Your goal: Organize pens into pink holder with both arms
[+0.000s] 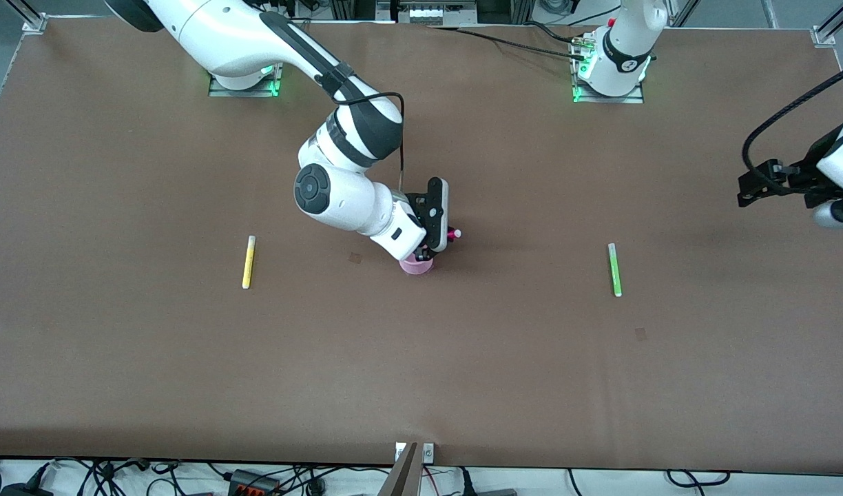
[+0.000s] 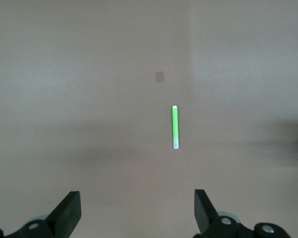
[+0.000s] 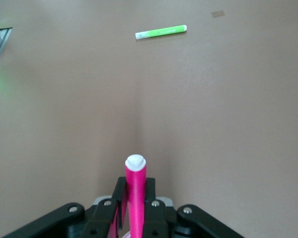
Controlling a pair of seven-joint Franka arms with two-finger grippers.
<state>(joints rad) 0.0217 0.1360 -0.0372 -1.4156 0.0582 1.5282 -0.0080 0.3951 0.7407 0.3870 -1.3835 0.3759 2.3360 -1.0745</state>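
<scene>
The magenta pen (image 3: pixel 136 196) is seen as a slim, glossy stick with a rounded white tip. It is pinched between the fingers of the right claw (image 1: pixel 427 253), which is held directly over the pink holder (image 1: pixel 417 266). The holder is shown as a small, round, pale-pink cup standing near the middle of the brown bench (image 1: pixel 463 358); only part of its rim can be seen below the claw.

The yellow pen (image 1: pixel 248 262) is laid flat toward the right arm's end of the bench, well apart from the holder. The light green pen (image 1: pixel 614 269) is laid flat toward the left arm's end, its white tip pointed toward the front camera.

The left claw (image 2: pixel 136 213) is held spread wide and empty over bare bench at the left arm's end, near the green pen.

A faint printed line is visible along the green pen's barrel in the right wrist view, but it cannot be read.
</scene>
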